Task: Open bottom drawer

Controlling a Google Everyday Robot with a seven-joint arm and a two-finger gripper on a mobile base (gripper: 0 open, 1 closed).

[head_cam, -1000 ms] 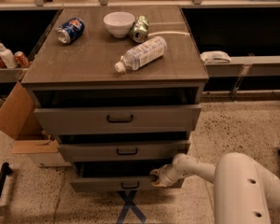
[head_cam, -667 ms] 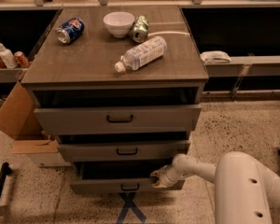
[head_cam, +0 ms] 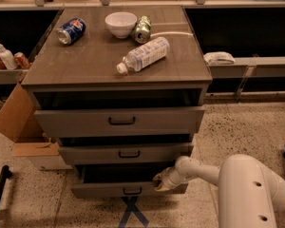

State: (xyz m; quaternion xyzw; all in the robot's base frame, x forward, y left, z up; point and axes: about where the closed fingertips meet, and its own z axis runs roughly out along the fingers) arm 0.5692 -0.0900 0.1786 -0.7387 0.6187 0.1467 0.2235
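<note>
Gripper (head_cam: 160, 181) sits low at the near right of the cabinet, right against the top edge of the bottom drawer (head_cam: 104, 190) front, near its right end; partly open; whether the fingers are still moving, or holding the edge, cannot tell. White arm (head_cam: 202, 171) runs from it rightward to the bulky white robot body (head_cam: 254, 196) at near right. Bottom drawer is the lowest of three, pulled partway out, dark opening visible behind its front; small black bar handle (head_cam: 132, 191) centred on the front, left of the gripper, not touched. Above it the middle drawer (head_cam: 126, 154), then the top drawer (head_cam: 118, 121), both with dark gaps over them. Cabinet top (head_cam: 85, 65) holds a clear water bottle (head_cam: 143, 54) lying on its side, white bowl (head_cam: 120, 23) at far centre, green can (head_cam: 143, 29) just right of the bowl, blue can (head_cam: 71, 31) lying at far left. Cardboard box (head_cam: 16, 118) on the floor left of the cabinet. Blue tape X (head_cam: 132, 213) on the floor just in front of the bottom drawer.
</note>
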